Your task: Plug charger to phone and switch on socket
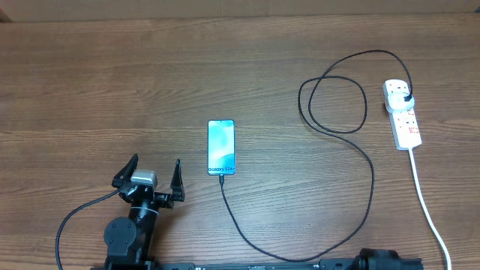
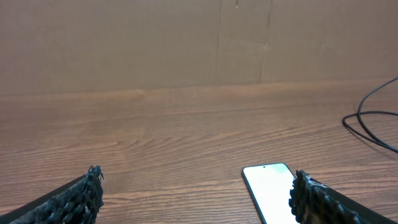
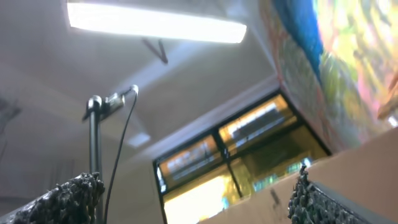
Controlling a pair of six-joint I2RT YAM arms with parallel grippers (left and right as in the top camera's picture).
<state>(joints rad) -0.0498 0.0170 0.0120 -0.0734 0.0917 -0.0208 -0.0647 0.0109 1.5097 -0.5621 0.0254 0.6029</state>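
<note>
The phone (image 1: 220, 147) lies flat at the table's middle with its light-blue screen lit. The thin black charger (image 1: 371, 184) meets the phone's near end, loops right, and ends in a black plug (image 1: 406, 97) seated in the white socket (image 1: 403, 120) at the far right. My left gripper (image 1: 154, 178) stands open just left of the phone, with nothing between its fingers. In the left wrist view the phone (image 2: 268, 190) shows beside the right fingertip (image 2: 314, 199). My right gripper (image 3: 196, 199) points up at the ceiling, open and empty. Only the right arm's base (image 1: 386, 261) shows overhead.
A thick white cord (image 1: 429, 206) runs from the socket toward the table's front right edge. The charger forms a coil (image 1: 334, 105) left of the socket. A cardboard wall (image 2: 186, 43) stands behind the wooden table (image 1: 112, 90).
</note>
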